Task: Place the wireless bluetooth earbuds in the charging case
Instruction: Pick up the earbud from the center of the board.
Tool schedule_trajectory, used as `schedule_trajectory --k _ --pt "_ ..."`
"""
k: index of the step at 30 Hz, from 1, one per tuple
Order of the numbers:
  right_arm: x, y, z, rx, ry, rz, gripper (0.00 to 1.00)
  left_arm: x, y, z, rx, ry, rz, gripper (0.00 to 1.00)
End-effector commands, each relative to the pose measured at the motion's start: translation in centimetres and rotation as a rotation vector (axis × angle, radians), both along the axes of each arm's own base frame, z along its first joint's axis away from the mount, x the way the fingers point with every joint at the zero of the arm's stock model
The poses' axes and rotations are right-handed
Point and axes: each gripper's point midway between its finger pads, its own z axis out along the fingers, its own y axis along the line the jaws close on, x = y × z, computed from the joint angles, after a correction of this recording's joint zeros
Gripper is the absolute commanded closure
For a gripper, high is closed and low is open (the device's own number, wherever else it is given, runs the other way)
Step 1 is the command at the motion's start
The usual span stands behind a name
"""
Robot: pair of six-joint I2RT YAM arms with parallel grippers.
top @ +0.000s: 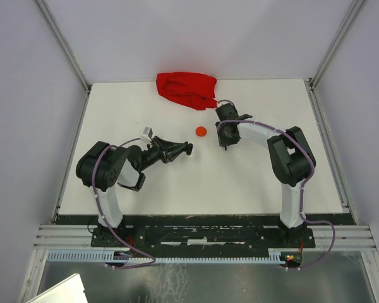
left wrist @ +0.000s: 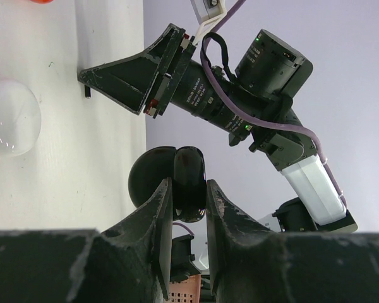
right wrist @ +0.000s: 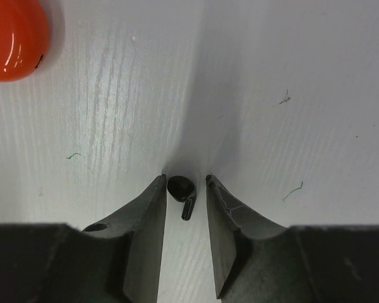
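Observation:
My left gripper (left wrist: 187, 183) is shut on a round black charging case (left wrist: 148, 180), held well above the table edge-on, with a seam showing between its two halves. From above, that gripper (top: 187, 149) sits left of centre. A tiny black earbud (right wrist: 181, 192) lies on the white table between the fingers of my right gripper (right wrist: 184, 178). Those jaws stand slightly apart around it, with a gap on the right side. My right gripper (top: 225, 144) points down at the table, a short way right of the left one.
An orange-red round case (top: 201, 131) lies between the two grippers, also at the top left of the right wrist view (right wrist: 12, 38). A white round case (left wrist: 6, 117) rests on the table. A crumpled red cloth (top: 186, 89) lies at the far edge.

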Motion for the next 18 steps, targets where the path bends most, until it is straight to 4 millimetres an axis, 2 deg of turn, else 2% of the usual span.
schedule_trajectory --k 1,12,16,18 --pt "-0.9 -0.7 0.3 -0.017 0.018 -0.008 0.63 -0.6 0.3 3.7 -0.084 -0.139 -0.008 0.97" --pt "-0.7 -0.6 0.5 -0.012 0.010 -0.004 0.80 -0.6 0.4 3.7 -0.083 -0.139 -0.008 0.97" --pt "0.2 -0.3 2.2 0.012 -0.076 0.018 0.90 -0.6 0.4 3.5 -0.082 -0.133 -0.008 0.97" --pt "0.7 0.1 4.0 0.043 -0.158 0.042 0.92 -0.6 0.3 3.5 -0.083 -0.134 -0.009 0.97"
